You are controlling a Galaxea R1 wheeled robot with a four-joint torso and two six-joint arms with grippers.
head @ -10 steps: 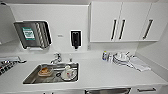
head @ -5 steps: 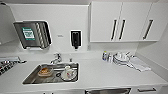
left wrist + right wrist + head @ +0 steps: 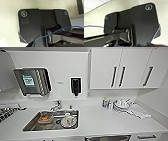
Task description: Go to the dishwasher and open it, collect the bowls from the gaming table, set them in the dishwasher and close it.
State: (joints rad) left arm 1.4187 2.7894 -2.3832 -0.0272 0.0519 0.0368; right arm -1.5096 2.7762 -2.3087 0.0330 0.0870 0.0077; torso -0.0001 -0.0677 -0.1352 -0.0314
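I face a white kitchen counter (image 3: pixel 105 122) from above. At the lower edge of the head view, under the counter, a strip of brushed steel shows; it looks like the top of the dishwasher (image 3: pixel 107 137). The gaming table and its bowls are out of view. In both wrist views my own dark plate and jointed bar stand before a pale surface.
A steel sink (image 3: pixel 51 120) with a tap (image 3: pixel 57 105) holds an orange-filled container (image 3: pixel 45 119) and white dishes (image 3: pixel 68 120). Stacked plates (image 3: pixel 121 105), small bottles (image 3: pixel 106 103) and a cloth (image 3: pixel 138 111) lie at the right. White wall cabinets (image 3: pixel 120 68) hang above; a towel dispenser (image 3: pixel 32 81) and a soap dispenser (image 3: pixel 75 86) are on the wall.
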